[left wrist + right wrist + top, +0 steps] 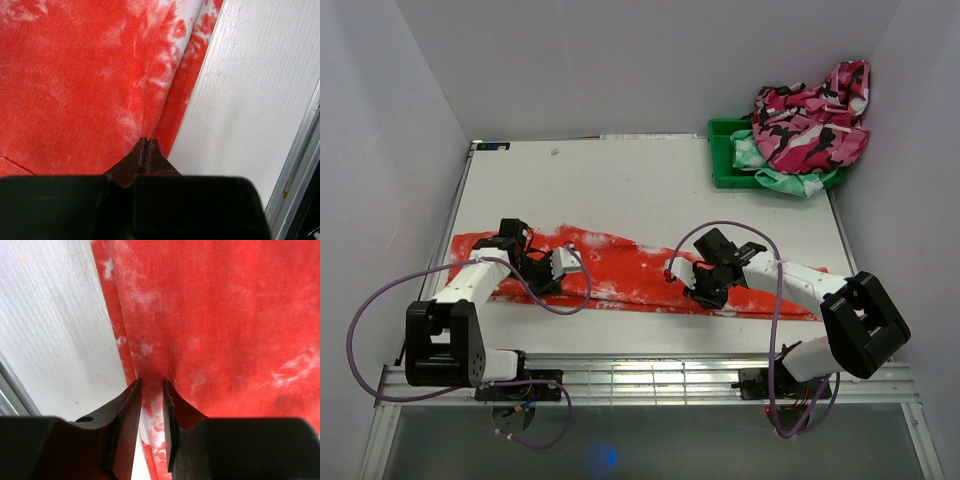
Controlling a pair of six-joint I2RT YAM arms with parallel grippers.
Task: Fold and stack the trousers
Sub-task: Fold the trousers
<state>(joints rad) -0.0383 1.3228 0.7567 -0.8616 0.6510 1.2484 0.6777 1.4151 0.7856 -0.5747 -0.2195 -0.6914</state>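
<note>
Shows trousers (630, 270) stretched flat across the table (620, 180) from 9 to 4 o'clock, left gripper (560, 262) down on them toward 9, right gripper (678, 272) toward 5, green bin (723, 165) at 2 heaped with camouflage garment (810, 125) over mint-green garment (790, 180).

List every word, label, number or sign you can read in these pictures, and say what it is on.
No text can be read.
On the table's far left corner, a dark sticker: too small to read.
On the trousers and green bin: no print visible.
</note>
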